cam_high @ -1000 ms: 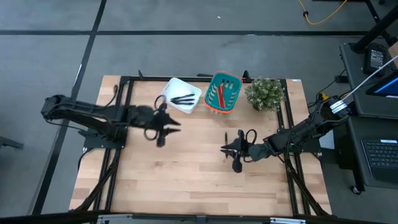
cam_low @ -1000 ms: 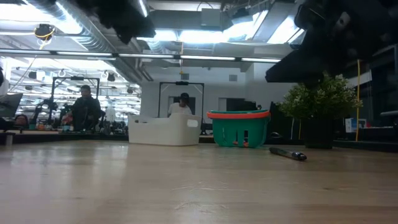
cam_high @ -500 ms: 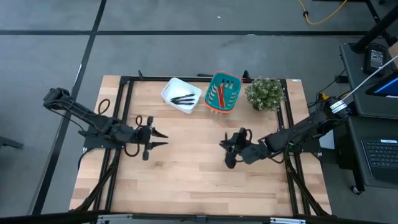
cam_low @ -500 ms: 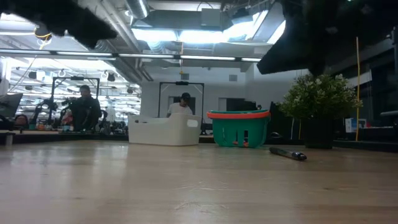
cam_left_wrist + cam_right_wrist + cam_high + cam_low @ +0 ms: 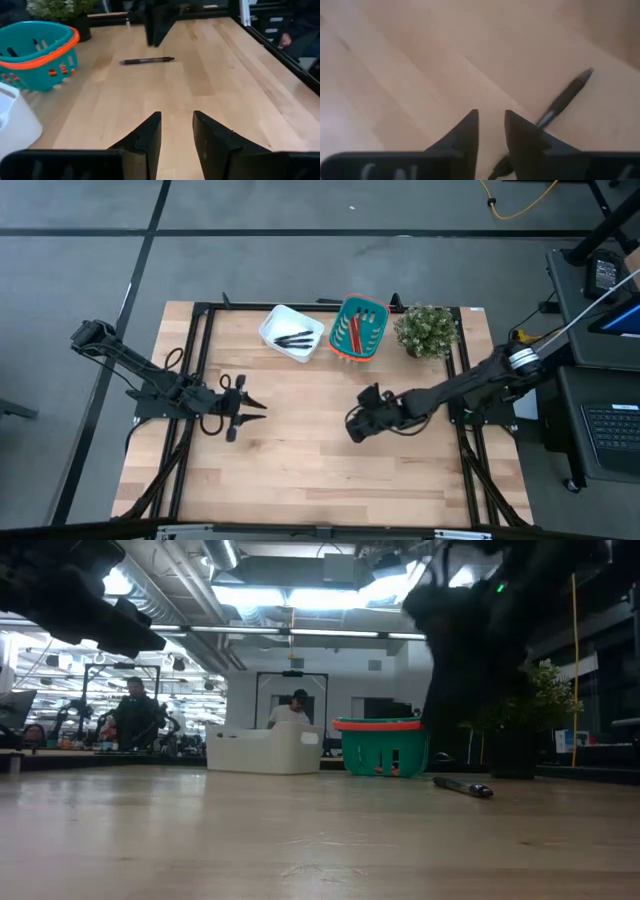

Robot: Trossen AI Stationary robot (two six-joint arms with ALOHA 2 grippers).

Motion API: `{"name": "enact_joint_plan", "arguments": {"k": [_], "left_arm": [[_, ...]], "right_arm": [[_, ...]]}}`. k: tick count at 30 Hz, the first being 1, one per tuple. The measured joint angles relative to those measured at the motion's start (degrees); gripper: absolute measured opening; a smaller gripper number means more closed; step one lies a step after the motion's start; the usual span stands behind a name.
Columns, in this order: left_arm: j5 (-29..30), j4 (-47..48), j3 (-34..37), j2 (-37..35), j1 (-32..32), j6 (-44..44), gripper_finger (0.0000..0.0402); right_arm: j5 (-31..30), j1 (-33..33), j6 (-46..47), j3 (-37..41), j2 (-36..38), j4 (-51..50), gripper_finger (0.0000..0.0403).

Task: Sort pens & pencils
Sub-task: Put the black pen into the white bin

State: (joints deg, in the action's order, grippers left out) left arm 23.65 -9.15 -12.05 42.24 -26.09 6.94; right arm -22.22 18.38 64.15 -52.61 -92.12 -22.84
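One black pen (image 5: pixel 146 60) lies flat on the wood near the table's middle, also seen in the low view as the pen (image 5: pixel 462 786). My right gripper (image 5: pixel 350 427) hangs over it, tipped steeply down and open a little. The pen (image 5: pixel 565 97) runs beside and under one finger, not between the two. My left gripper (image 5: pixel 258 408) hovers open left of centre, nothing between its fingers (image 5: pixel 150 132). More black pens (image 5: pixel 295 338) lie in the white tray (image 5: pixel 275 323). Red and orange pencils (image 5: pixel 352 330) lie in the teal basket (image 5: pixel 375 345).
A potted plant (image 5: pixel 425 330) stands right of the basket at the far edge. Black frame rails (image 5: pixel 195 380) run along the table's left and right sides. Bare wood (image 5: pixel 300 470) spreads between the grippers and the near edge. People sit in the room beyond the table (image 5: pixel 135 715).
My left gripper has drawn back from beside the white tray toward the table's left and near edges, sinking lower. My right gripper has shifted toward the table's left, rolled, and tipped from nearly level to pointing steeply down over the pen, which has stayed in place.
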Motion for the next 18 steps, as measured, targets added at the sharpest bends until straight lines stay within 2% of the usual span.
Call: {"name": "enact_joint_plan", "arguments": {"k": [5, 8, 13, 18], "left_arm": [[-2.29, -0.01, 0.0, 0.0, 0.0, -2.89, 0.0105], [-2.27, 0.0, 0.0, 0.02, 0.02, -4.42, 0.0105], [-2.28, 0.05, 0.0, 0.02, 0.02, -5.84, 0.0105], [-2.27, 0.27, 0.0, 0.04, 0.02, -6.06, 0.0105]], "right_arm": [[5.34, -3.53, 0.08, -0.6, -3.11, 0.09, 0.0152], [10.85, -6.01, 3.44, -0.58, -3.14, 0.18, 0.0179], [17.04, -9.63, 6.25, -0.58, -3.14, -0.03, 0.0188], [17.94, -11.02, 6.06, -0.58, -3.14, -0.14, 0.0184]]}}
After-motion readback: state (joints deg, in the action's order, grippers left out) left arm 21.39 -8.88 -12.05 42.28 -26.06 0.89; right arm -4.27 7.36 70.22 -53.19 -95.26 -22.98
